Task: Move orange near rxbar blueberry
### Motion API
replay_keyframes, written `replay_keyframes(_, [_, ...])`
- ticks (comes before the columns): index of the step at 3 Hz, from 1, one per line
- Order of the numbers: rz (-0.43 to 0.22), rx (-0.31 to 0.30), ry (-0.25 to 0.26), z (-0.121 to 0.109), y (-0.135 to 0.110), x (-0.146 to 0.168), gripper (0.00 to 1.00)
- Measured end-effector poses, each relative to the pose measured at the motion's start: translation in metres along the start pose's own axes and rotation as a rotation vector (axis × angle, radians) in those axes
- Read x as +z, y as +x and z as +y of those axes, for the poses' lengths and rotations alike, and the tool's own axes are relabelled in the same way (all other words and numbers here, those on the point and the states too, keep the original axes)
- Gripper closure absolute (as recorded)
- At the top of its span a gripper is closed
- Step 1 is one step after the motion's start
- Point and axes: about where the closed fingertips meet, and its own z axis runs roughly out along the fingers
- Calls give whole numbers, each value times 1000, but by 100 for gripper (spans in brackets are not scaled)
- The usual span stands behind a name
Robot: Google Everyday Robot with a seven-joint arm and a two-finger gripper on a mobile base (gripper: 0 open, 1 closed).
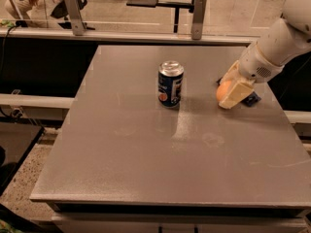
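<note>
The orange (222, 90) sits low over the grey table (146, 144) at the right side, between the cream fingers (236, 92) of my gripper (228, 92). The gripper comes in from the upper right on a white arm and is opening around the orange. The rxbar blueberry (251, 100), a flat dark navy wrapper, lies on the table right behind the gripper, mostly hidden by it; only a small dark corner shows.
An upright blue soda can (170, 83) stands near the table's middle, to the left of the orange. A metal rail (121, 33) runs behind the table's far edge. The table's right edge is close to the gripper.
</note>
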Motion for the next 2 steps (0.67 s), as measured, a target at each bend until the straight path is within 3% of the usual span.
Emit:
replay_keyframes(1, [-4,-1,-8,0,1,1,4])
replay_keyframes(2, [-3,-1,-14,0,2,1,0])
